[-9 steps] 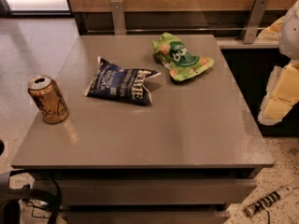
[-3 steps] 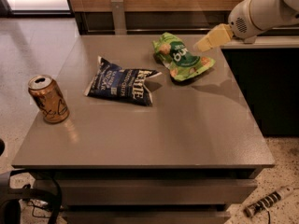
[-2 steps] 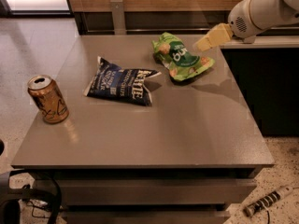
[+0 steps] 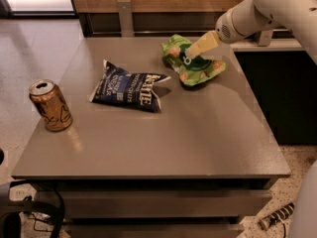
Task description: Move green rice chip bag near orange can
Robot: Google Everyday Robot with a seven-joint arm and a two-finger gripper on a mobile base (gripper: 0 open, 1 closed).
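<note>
The green rice chip bag (image 4: 204, 69) lies crumpled at the far right of the tabletop (image 4: 173, 143), near the dark blue chip bag (image 4: 130, 89). My hand (image 4: 191, 53) is over the green bag; I cannot tell whether it is open or closed. The orange can (image 4: 50, 106) stands well apart at the left edge.

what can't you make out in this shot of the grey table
- Camera view: the beige gripper hangs over the crinkled bright green rice chip bag, hiding part of its logo; contact cannot be told.
- Same view: small copper-orange metal can, dark markings too blurred to read.
- Same view: white robot arm, cut off by the top and right edges.
</note>
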